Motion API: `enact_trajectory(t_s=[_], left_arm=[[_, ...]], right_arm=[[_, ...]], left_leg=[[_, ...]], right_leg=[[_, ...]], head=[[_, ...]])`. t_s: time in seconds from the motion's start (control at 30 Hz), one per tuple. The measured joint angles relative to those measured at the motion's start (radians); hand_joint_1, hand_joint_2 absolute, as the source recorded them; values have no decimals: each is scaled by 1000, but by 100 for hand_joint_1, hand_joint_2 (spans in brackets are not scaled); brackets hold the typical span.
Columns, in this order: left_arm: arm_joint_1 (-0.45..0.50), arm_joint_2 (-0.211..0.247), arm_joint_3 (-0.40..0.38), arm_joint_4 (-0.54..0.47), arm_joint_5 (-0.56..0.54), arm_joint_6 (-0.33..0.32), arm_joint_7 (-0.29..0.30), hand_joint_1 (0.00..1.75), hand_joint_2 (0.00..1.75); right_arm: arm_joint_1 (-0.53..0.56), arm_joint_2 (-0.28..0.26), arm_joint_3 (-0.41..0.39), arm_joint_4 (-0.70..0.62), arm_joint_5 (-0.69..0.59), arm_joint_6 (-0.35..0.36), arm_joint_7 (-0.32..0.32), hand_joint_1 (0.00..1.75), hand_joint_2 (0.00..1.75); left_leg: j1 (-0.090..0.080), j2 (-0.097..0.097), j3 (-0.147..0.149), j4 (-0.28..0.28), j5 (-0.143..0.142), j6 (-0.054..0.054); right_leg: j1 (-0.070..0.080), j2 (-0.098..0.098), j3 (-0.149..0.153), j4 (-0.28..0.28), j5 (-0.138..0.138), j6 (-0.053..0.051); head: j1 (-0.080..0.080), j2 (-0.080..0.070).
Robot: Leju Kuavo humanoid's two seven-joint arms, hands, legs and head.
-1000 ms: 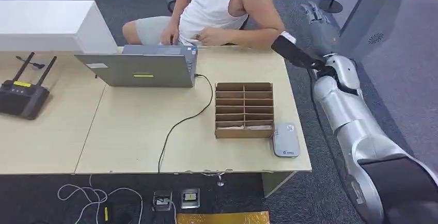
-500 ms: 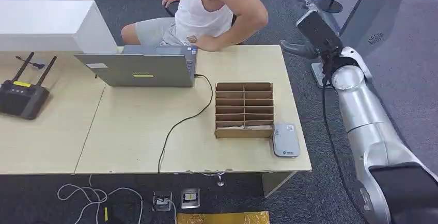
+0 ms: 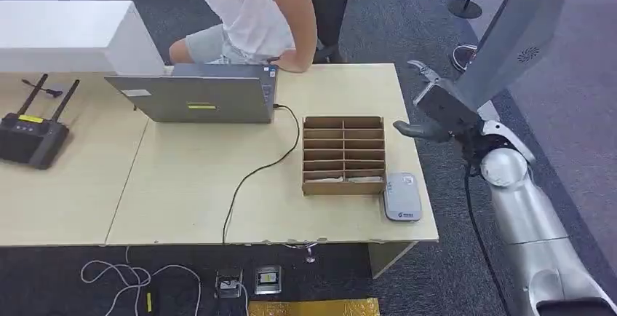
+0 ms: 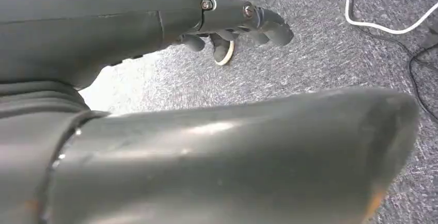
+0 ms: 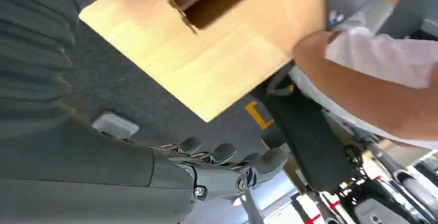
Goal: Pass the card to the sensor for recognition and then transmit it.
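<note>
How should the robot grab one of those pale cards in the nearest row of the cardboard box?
Probably by its upper edge, pinched from straight above: the cards sit low in a narrow slot of the cardboard box, whose dividers block the sides. The empty right hand, beside the table end, is closest.

The sensor (image 3: 402, 196), a flat grey-white pad with rounded corners, is lying face up near my table's (image 3: 182, 185) front right corner, just beside the cardboard tray (image 3: 343, 155). Pale cards (image 3: 342, 178) are seemingly lying in its nearest row.
</note>
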Motion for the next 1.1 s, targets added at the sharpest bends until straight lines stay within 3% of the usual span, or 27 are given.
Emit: enact_trajectory(t_s=[0.2, 0.53, 0.8, 1.1], left_arm=[[1, -1, 0, 0, -14, -3, 0, 0, 0], [1, 1, 0, 0, -40, -14, 0, 0, 0], [1, 2, 0, 0, -45, -18, 0, 0, 0], [1, 2, 0, 0, -51, -21, 0, 0, 0]], right_arm=[[134, -27, 1, -85, 158, -36, 50, 0, 175], [253, -35, 2, -146, 224, -45, 73, 0, 175], [322, -35, 2, -206, 267, -45, 92, 0, 175], [366, -41, 10, -254, 419, -56, 117, 0, 175]], left_leg=[[0, 0, -1, 0, 0, 0], [0, 0, -1, 0, 0, 0], [0, 0, -1, 0, 0, 0], [0, 0, 0, 0, 0, 0]], right_leg=[[0, 0, 0, 0, 0, 0], [0, 0, 0, 0, 0, 0], [0, 0, 0, 0, 0, 0], [0, 1, 0, 0, 0, 0]], head=[[0, 0], [0, 0], [0, 0], [0, 0]])
